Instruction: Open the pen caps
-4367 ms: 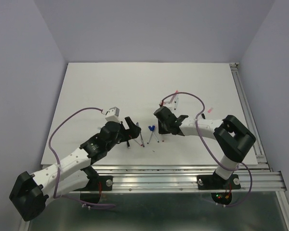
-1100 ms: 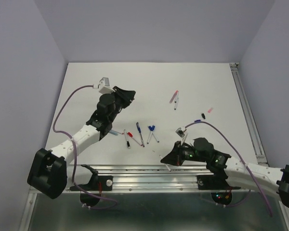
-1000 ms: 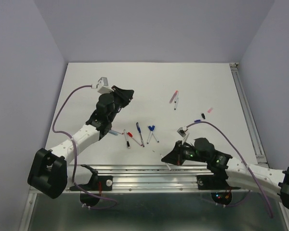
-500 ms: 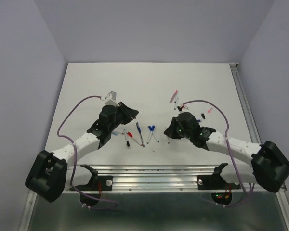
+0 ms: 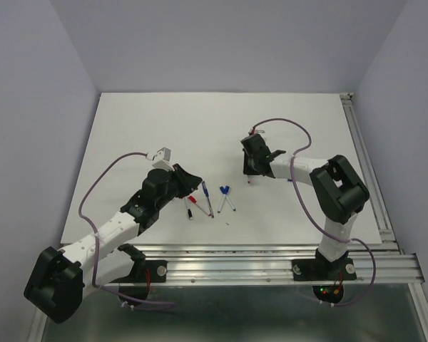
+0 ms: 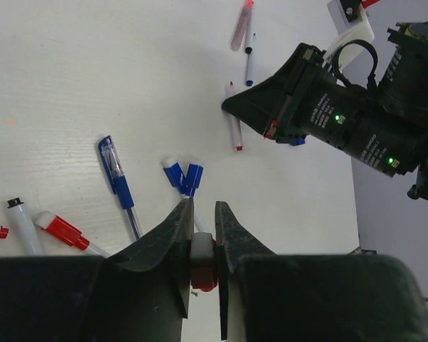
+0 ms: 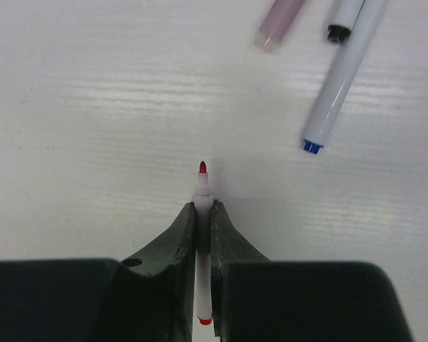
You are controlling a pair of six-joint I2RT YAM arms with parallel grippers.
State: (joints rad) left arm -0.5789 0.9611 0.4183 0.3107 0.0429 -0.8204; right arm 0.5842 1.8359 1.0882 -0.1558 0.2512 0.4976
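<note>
My left gripper (image 6: pixel 203 206) is shut on a short red and white pen cap (image 6: pixel 202 260), held above the table. In the top view it (image 5: pixel 194 182) hovers over the pens lying in the middle. My right gripper (image 7: pixel 202 208) is shut on a thin white pen (image 7: pixel 202 235) whose bare red tip (image 7: pixel 202 168) points to the back of the table. That gripper (image 5: pixel 250 171) sits right of centre. Two blue pen caps (image 6: pixel 183 175) touch at their ends, still on their pens. A red-capped pen (image 6: pixel 60 229) and a black-capped pen (image 6: pixel 18 214) lie to the left.
A blue pen (image 6: pixel 116 174) lies beside the blue caps. A pink pen (image 7: pixel 278 21) and a white pen with a blue end (image 7: pixel 339 85) lie just beyond my right gripper. Metal rails run along the table's front edge (image 5: pixel 271 249) and right edge (image 5: pixel 364 157).
My right arm swung from the front edge up to the middle right, carrying the red-tipped pen. My left gripper came back toward the centre pens, staying shut.
</note>
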